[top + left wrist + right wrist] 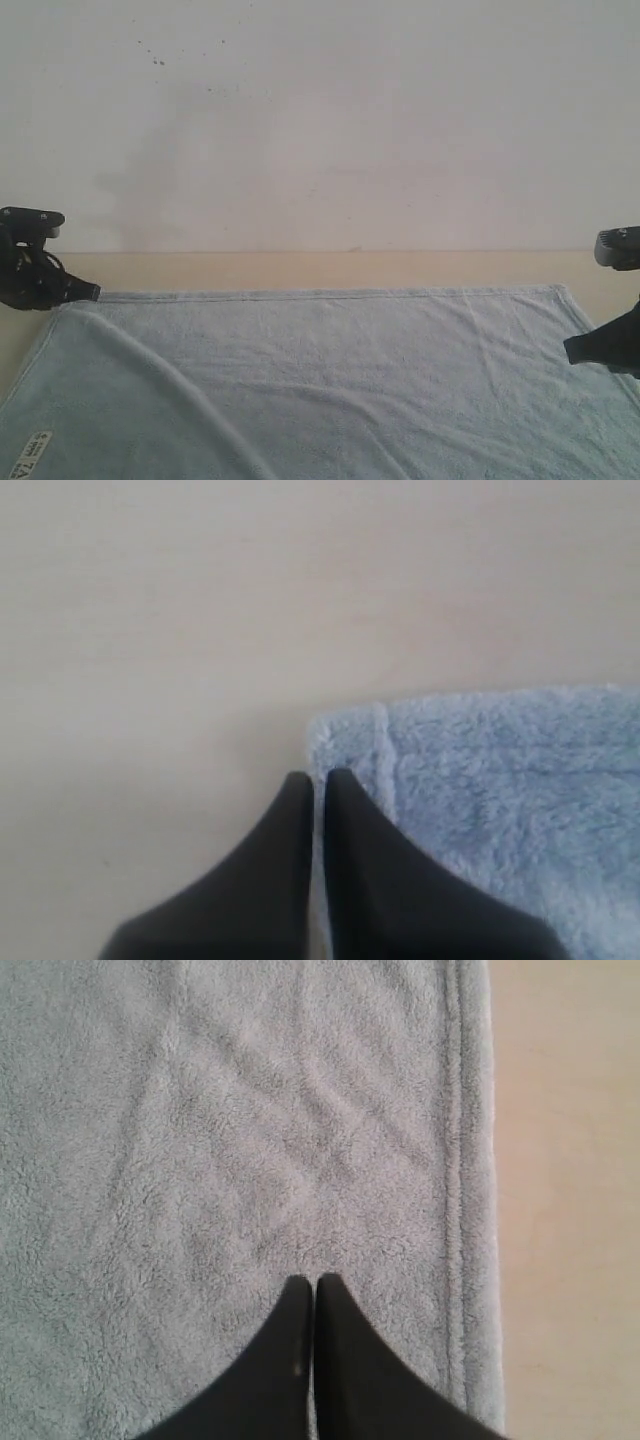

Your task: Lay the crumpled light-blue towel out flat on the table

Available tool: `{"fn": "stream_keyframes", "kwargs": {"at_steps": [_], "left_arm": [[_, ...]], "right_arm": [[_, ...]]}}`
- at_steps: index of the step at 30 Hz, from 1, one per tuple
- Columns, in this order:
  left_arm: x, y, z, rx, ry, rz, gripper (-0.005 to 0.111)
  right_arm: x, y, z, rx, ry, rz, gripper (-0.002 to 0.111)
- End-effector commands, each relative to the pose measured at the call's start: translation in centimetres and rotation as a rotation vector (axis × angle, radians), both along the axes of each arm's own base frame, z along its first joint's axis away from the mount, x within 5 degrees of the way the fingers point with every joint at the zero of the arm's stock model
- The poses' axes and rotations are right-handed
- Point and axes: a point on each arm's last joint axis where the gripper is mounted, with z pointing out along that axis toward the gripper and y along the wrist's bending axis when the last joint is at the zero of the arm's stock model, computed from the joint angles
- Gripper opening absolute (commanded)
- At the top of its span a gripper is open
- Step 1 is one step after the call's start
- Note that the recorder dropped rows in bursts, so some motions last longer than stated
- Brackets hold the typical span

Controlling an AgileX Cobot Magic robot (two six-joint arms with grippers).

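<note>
The towel (330,380) is judged soft, light, limp; it should be pinched at corners. Left gripper (315,780) and right gripper (313,1282) are clenched.

There is one light-blue towel (330,380) on one beige table (330,268). The towel bears one white printed label (30,455), at its near-left corner. Two black grippers show: the left gripper (90,292) and the right gripper (572,350). One white wall (350,120) stands at the far side.
</note>
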Motion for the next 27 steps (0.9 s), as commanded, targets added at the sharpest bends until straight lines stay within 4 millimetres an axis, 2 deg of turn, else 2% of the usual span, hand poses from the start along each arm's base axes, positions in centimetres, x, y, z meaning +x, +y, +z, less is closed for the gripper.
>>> {"fn": "stream_keyframes", "kwargs": {"at_steps": [1,6,8,10,12,17,21,23,27], "left_arm": [[-0.1,-2.0,2.7,0.012,-0.027,-0.044,0.004],[-0.7,-4.2,7.7,0.020,-0.083,-0.084,0.004],[-1.2,-4.7,9.8,0.022,-0.099,-0.089,0.004],[-2.0,-5.1,12.2,0.025,-0.107,-0.094,0.004],[-2.9,-5.2,13.8,0.033,-0.086,-0.101,0.004],[-6.2,-5.7,16.5,-0.036,-0.084,-0.128,0.004],[-10.4,-6.4,18.9,-0.141,-0.157,-0.146,0.004],[-12.7,-6.5,19.9,-0.163,-0.197,-0.151,0.004],[-18.0,-6.4,21.1,-0.183,-0.284,-0.131,0.004]], "right_arm": [[0.4,0.0,-1.4,-0.026,0.044,0.040,0.000],[1.3,-0.2,-5.0,-0.042,0.142,0.053,0.000],[1.8,-0.3,-5.9,-0.051,0.143,0.053,0.000],[2.2,-0.4,-6.3,-0.060,0.121,0.044,0.000],[2.3,-0.4,-6.4,-0.062,0.112,0.042,0.000],[2.2,-0.4,-6.4,-0.062,0.122,0.045,0.000],[1.9,-0.8,-4.9,-0.045,0.102,0.018,0.000],[1.7,-1.3,-3.5,-0.040,0.061,-0.005,0.000],[0.5,-2.4,0.9,-0.020,-0.078,-0.079,0.000]]}}
